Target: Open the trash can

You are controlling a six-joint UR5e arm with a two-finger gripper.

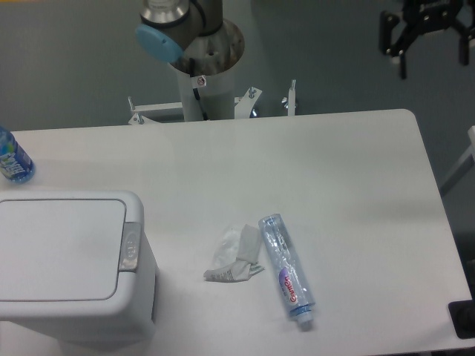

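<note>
Approach just begun: the trash can is closed and the gripper is far off.

The trash can [70, 263] sits at the near left corner of the tabletop [334, 170], its flat lid down and the grey push-button [130, 246] on its right rim untouched. The gripper [429, 33] hangs high at the upper right, beyond the tabletop's far edge and well apart from the bin; its fingers look spread, gripping nothing. A crumpled wrapper [236, 256] and a clear plastic bottle [286, 270] lie between the two. Judging from this, the next move calls for a long sweep across to the left, then a descent onto the button to press it.
</note>
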